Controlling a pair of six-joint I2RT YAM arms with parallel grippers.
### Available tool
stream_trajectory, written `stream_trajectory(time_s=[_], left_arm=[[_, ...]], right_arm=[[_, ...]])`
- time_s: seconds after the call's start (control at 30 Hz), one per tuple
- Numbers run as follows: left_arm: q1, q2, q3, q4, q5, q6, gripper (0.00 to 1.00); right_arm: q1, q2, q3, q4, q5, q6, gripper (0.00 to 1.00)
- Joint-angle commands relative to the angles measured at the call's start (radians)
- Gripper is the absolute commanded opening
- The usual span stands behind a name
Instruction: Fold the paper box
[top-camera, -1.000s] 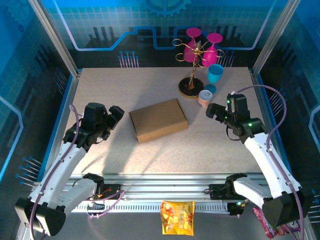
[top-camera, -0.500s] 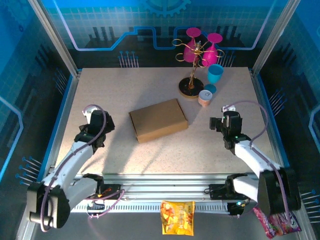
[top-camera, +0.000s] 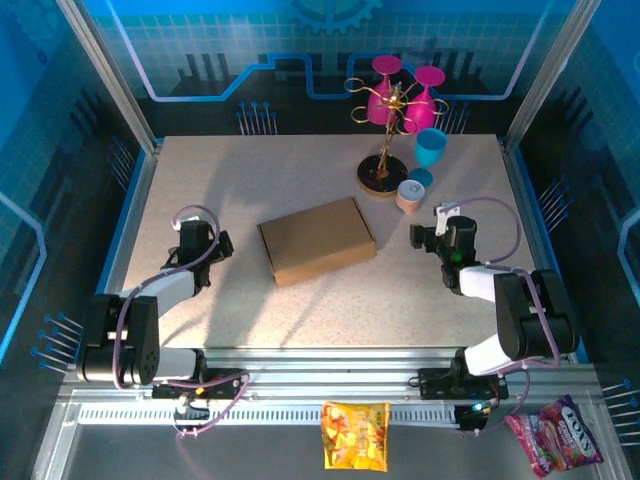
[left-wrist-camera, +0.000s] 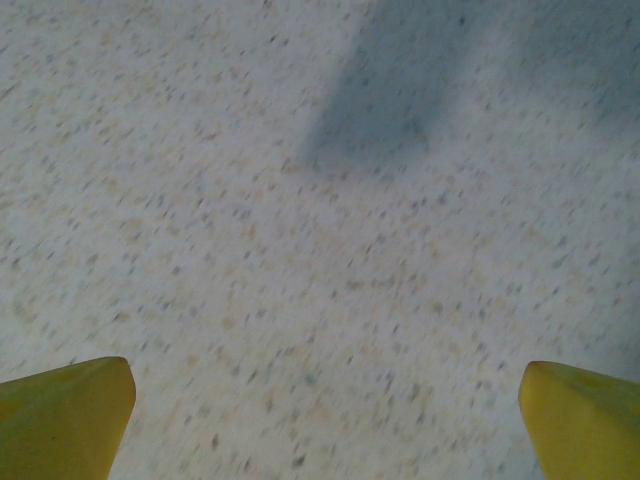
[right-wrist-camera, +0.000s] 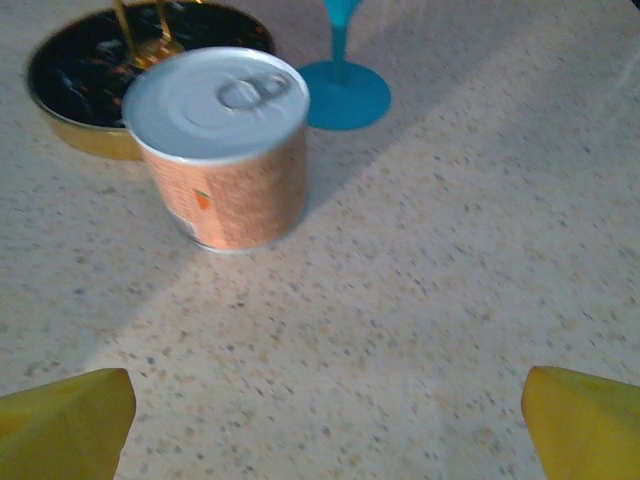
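The paper box (top-camera: 317, 239), a closed flat brown carton, lies in the middle of the table, turned a little off square. My left gripper (top-camera: 205, 246) sits low over the table to the box's left, a short gap away from it. Its yellow fingertips (left-wrist-camera: 62, 415) stand wide apart over bare tabletop, so it is open and empty. To the box's right, my right gripper (top-camera: 440, 238) also hangs low. Its yellow fingertips (right-wrist-camera: 60, 422) are spread wide over speckled table, open with nothing between them.
An orange can with a silver pull-tab lid (right-wrist-camera: 218, 145) stands just ahead of the right gripper. Behind it are a gold stand's black base (top-camera: 380, 176) holding pink glasses (top-camera: 407, 82) and a blue goblet (top-camera: 430, 150). A snack bag (top-camera: 354, 434) lies below the front rail.
Both arms have folded back and dropped low toward the table, the left gripper drawing away from the box's side. The box has stayed in place.
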Motion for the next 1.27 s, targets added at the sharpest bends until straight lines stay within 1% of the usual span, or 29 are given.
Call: stream_trajectory(time_s=[0.0, 0.03, 0.1, 0.13, 0.17, 0.2, 0.23, 0.27, 0.3, 0.33, 0.37, 0.4, 0.47, 0.5, 0.53, 0.57, 0.6, 0.67, 0.73, 0.83, 1.03, 1.23], left_arm=[[0.024, 0.05, 0.033, 0.215, 0.097, 0.027, 0.99], [0.026, 0.063, 0.047, 0.215, 0.115, 0.05, 0.99], [0.026, 0.076, 0.041, 0.277, 0.137, 0.104, 0.99], [0.026, 0.084, 0.01, 0.361, 0.146, 0.123, 0.99], [0.03, 0.092, -0.017, 0.428, 0.154, 0.127, 0.99], [0.03, 0.078, -0.026, 0.416, 0.187, 0.135, 0.99], [0.027, 0.08, -0.066, 0.502, 0.235, 0.163, 0.99], [0.015, 0.082, -0.104, 0.57, 0.259, 0.183, 0.99], [-0.006, 0.11, -0.16, 0.695, 0.247, 0.206, 0.99], [-0.019, 0.178, -0.218, 0.884, 0.229, 0.223, 0.99], [-0.02, 0.219, -0.257, 1.028, 0.219, 0.23, 0.99], [-0.02, 0.197, -0.275, 1.016, 0.19, 0.21, 0.99], [-0.018, 0.174, -0.235, 0.903, 0.154, 0.189, 0.99], [-0.018, 0.182, -0.193, 0.841, 0.156, 0.192, 0.99], [-0.019, 0.172, -0.138, 0.721, 0.173, 0.197, 0.99], [-0.03, 0.165, -0.12, 0.676, 0.165, 0.206, 0.99], [-0.031, 0.178, -0.129, 0.718, 0.16, 0.212, 0.99], [-0.031, 0.169, -0.128, 0.698, 0.162, 0.209, 0.99], [-0.032, 0.175, -0.14, 0.736, 0.142, 0.205, 0.99], [-0.035, 0.175, -0.134, 0.723, 0.146, 0.212, 0.99], [-0.036, 0.176, -0.115, 0.69, 0.197, 0.232, 0.99], [-0.037, 0.175, -0.115, 0.69, 0.196, 0.233, 0.99]], right_arm=[[0.001, 0.033, -0.075, 0.234, -0.036, -0.021, 1.0], [-0.001, 0.056, -0.115, 0.363, -0.02, -0.014, 1.0], [-0.001, 0.034, -0.14, 0.364, 0.03, 0.009, 1.0], [0.001, 0.048, -0.153, 0.423, 0.036, 0.001, 1.0], [0.001, 0.045, -0.155, 0.426, 0.036, 0.001, 1.0], [0.001, 0.038, -0.149, 0.397, 0.038, 0.006, 1.0], [0.005, 0.046, -0.143, 0.4, 0.048, 0.001, 1.0], [0.007, 0.045, -0.138, 0.393, 0.052, -0.001, 1.0], [0.01, 0.043, -0.127, 0.366, 0.054, -0.002, 1.0], [0.014, 0.047, -0.122, 0.364, 0.059, -0.007, 1.0], [0.014, 0.046, -0.118, 0.353, 0.061, -0.007, 1.0], [0.018, 0.046, -0.115, 0.345, 0.061, -0.009, 1.0], [0.025, 0.048, -0.113, 0.347, 0.069, -0.017, 1.0], [0.024, 0.047, -0.113, 0.348, 0.069, -0.017, 1.0], [0.025, 0.047, -0.113, 0.348, 0.069, -0.017, 1.0], [0.025, 0.047, -0.112, 0.347, 0.068, -0.017, 1.0], [0.024, 0.049, -0.107, 0.338, 0.079, -0.012, 1.0], [0.027, 0.048, -0.094, 0.309, 0.086, -0.012, 1.0], [0.031, 0.048, -0.094, 0.31, 0.087, -0.019, 1.0], [0.037, 0.051, -0.092, 0.312, 0.093, -0.024, 1.0], [0.041, 0.052, -0.088, 0.305, 0.101, -0.028, 1.0], [0.045, 0.052, -0.095, 0.32, 0.102, -0.034, 1.0]])
